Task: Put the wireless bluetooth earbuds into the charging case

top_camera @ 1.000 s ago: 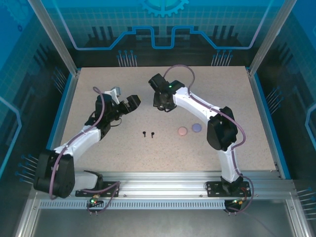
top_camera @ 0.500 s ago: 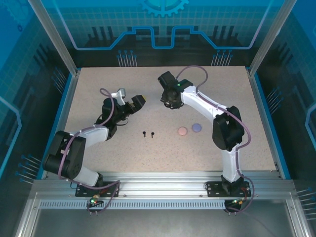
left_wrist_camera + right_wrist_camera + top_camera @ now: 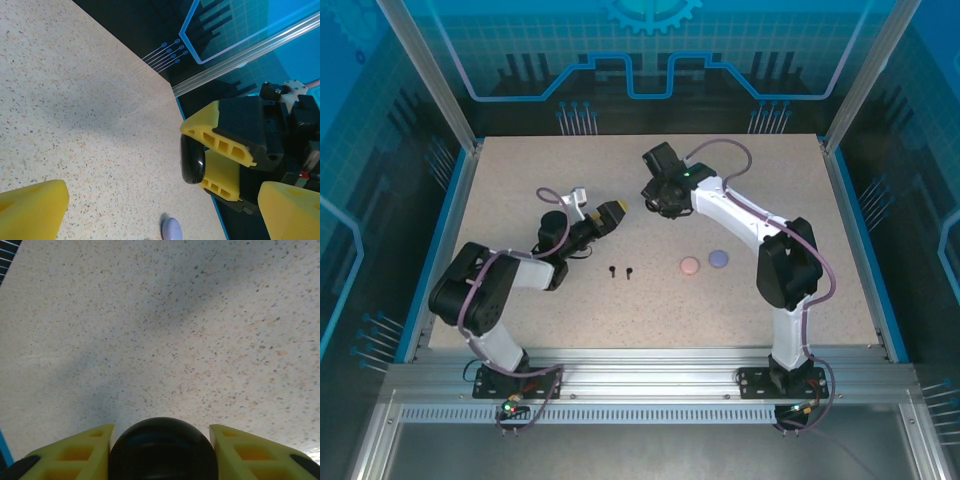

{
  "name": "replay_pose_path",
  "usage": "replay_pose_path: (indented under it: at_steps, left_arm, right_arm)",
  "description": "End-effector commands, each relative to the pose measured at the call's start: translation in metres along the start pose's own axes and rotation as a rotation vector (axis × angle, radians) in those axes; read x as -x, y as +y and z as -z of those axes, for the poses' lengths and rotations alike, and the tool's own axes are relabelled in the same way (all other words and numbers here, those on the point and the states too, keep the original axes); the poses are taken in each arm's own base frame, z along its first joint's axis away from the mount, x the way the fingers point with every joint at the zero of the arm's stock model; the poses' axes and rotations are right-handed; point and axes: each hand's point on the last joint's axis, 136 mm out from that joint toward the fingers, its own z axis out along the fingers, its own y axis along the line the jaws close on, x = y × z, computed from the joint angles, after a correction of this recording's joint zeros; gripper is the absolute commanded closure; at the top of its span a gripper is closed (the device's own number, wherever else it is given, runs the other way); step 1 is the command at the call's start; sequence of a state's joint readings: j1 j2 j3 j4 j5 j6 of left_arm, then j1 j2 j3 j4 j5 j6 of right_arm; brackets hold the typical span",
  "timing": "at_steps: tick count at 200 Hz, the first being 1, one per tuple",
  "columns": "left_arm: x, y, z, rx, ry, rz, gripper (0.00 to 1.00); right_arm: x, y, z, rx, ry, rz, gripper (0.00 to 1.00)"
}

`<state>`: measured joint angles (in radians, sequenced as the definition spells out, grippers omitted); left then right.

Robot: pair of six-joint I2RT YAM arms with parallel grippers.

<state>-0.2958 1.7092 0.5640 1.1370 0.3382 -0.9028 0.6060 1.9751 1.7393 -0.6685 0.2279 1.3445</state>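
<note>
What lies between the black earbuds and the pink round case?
Nothing: the top view shows bare table between the black earbuds and the pink round case.

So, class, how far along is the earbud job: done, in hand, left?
Done: nothing seated; two black earbuds lie loose on the table. In hand: the right gripper holds the black case. Left: the left gripper, open and empty, likely picks up each earbud and inserts it.

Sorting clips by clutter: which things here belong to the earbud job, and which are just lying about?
In the job: two tiny black stemmed earbuds; glossy black round case, gripped by the right gripper.
Lying about, for now: pale pink round case; lilac round case.
</note>
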Motion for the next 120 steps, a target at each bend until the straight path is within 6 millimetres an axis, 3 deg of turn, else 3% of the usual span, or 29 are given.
replay_pose_path:
  at_steps: [1, 120]
  left_arm:
    - [0.001, -0.016, -0.001, -0.102, -0.032, 0.003, 0.01]
    - [-0.011, -0.011, -0.015, -0.090, -0.004, 0.006, 0.09]
  right_arm:
    - [0.000, 0.019, 0.004, 0.051, 0.004, -0.053, 0.62]
    - [-0.026, 0.044, 0.002, 0.076, 0.026, -0.009, 0.62]
